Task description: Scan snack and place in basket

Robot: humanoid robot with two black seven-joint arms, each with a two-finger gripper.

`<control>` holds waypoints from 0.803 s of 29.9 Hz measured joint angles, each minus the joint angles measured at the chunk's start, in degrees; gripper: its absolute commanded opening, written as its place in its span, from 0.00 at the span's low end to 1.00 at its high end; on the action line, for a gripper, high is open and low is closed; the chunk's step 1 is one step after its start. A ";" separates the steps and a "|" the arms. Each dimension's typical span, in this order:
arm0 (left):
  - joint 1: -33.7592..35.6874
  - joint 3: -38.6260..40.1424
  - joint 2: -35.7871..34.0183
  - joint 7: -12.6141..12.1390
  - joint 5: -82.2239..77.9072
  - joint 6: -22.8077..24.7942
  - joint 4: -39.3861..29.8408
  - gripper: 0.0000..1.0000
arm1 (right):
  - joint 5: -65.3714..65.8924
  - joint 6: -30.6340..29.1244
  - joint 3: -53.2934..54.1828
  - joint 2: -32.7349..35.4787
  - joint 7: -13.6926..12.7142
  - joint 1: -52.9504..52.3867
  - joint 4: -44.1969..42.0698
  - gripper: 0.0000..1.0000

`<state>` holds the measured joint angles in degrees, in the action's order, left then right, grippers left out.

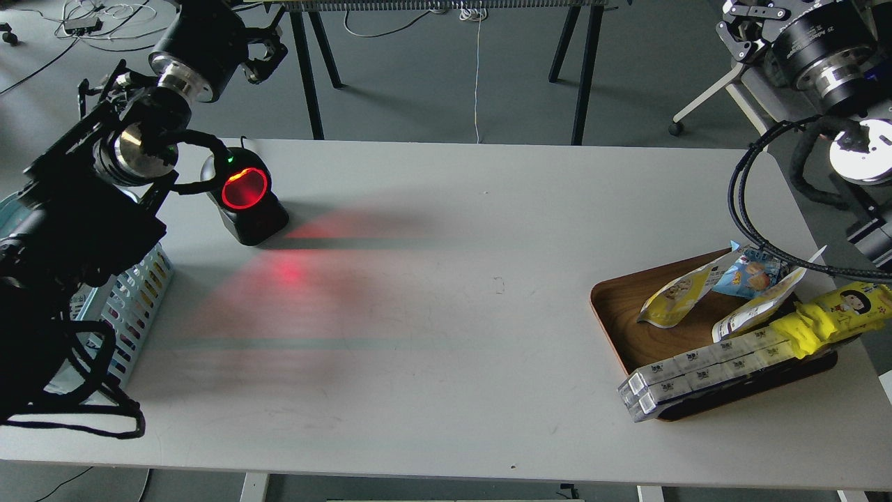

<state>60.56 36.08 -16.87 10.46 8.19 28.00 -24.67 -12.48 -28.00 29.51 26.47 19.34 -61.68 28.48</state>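
snack (pixel 679 298) laid in wooden tray (pixel 617 307) at lower right, basket (pixel 136 300) at left edge, left gripper (pixel 263 54) raised upper left with fingers spread, right gripper (pixel 740 28) upper right, finger state cannot be told

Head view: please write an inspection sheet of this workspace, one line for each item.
Surface: white table, bare in the middle, red scanner light falling on its left part.
Job's things: snack lies on the wooden tray at the right; basket at the left table edge, partly hidden by the left arm; scanner glowing red.
Clutter: blue snack bag, second white pouch, long yellow pack, clear boxed pack, all on the tray.
Grippers: left gripper and right gripper are raised behind the table, holding nothing; jaw states unclear.
Cables: black cable loop on the right arm, over the tray.
Surroundings: grey floor, black table legs, floor wires.
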 measured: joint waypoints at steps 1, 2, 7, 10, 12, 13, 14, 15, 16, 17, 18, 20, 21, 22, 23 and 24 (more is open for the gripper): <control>0.00 0.05 -0.10 0.00 0.00 0.00 -0.14 1.00 | 0.00 0.00 -0.10 0.41 0.00 -0.16 0.05 1.00; 0.00 0.11 -0.15 0.00 0.01 0.00 -0.25 1.00 | 0.00 0.00 -0.22 0.84 0.00 -0.32 0.13 1.00; -0.05 1.90 -0.17 0.07 0.14 0.00 -0.38 1.00 | 0.39 0.00 -2.65 3.15 0.18 -2.19 1.18 1.00; -0.09 2.37 -0.15 -0.01 0.16 0.00 -0.38 1.00 | 1.13 0.00 -7.57 6.57 0.74 -5.86 3.34 1.00; -0.09 2.47 0.04 -0.01 0.16 0.00 -0.38 1.00 | 3.52 0.00 -11.72 8.46 1.42 -9.14 5.74 1.00; -0.09 2.49 0.10 -0.01 0.16 0.00 -0.39 1.00 | 5.03 0.00 -13.30 9.18 1.82 -10.63 6.90 1.00; -0.09 2.49 0.12 0.00 0.16 0.00 -0.39 1.00 | 7.28 0.00 -14.96 10.05 2.44 -12.38 8.30 1.00; -0.09 2.48 0.14 0.02 0.16 0.00 -0.39 1.00 | 9.76 0.00 -16.39 10.83 3.22 -13.97 9.75 1.00; -0.09 2.48 0.15 0.06 0.16 0.00 -0.39 1.00 | 11.95 0.00 -17.43 11.39 3.89 -15.17 10.99 1.00; -0.09 2.48 0.15 0.10 0.16 0.00 -0.39 1.00 | 14.59 0.00 -18.46 12.01 4.55 -16.48 12.50 1.00; -0.08 2.47 0.15 0.13 0.16 0.00 -0.39 1.00 | 17.38 -0.01 -19.40 12.67 5.07 -17.82 14.14 1.00; -0.07 2.48 0.03 0.15 0.13 0.00 -0.39 1.00 | 23.13 -0.02 -21.42 14.12 5.81 -20.76 17.70 1.00; -0.01 2.50 -0.07 0.15 0.11 0.00 -0.39 1.00 | 26.31 -0.01 -22.77 14.97 6.24 -22.45 19.81 1.00; 0.04 2.54 -0.14 0.17 0.10 0.00 -0.38 1.00 | 29.27 -0.01 -24.31 15.74 6.69 -24.05 21.90 1.00; 0.07 2.57 -0.20 0.18 0.09 0.00 -0.38 1.00 | 32.84 -0.02 -26.39 16.63 7.32 -26.07 24.45 1.00; 0.07 2.58 -0.25 0.18 0.08 0.00 -0.39 1.00 | 36.43 -0.02 -28.65 17.44 7.87 -28.31 27.09 1.00</control>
<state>60.63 38.66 -17.12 10.64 8.27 28.00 -25.05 23.96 -28.02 0.86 43.91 27.21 -90.00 55.57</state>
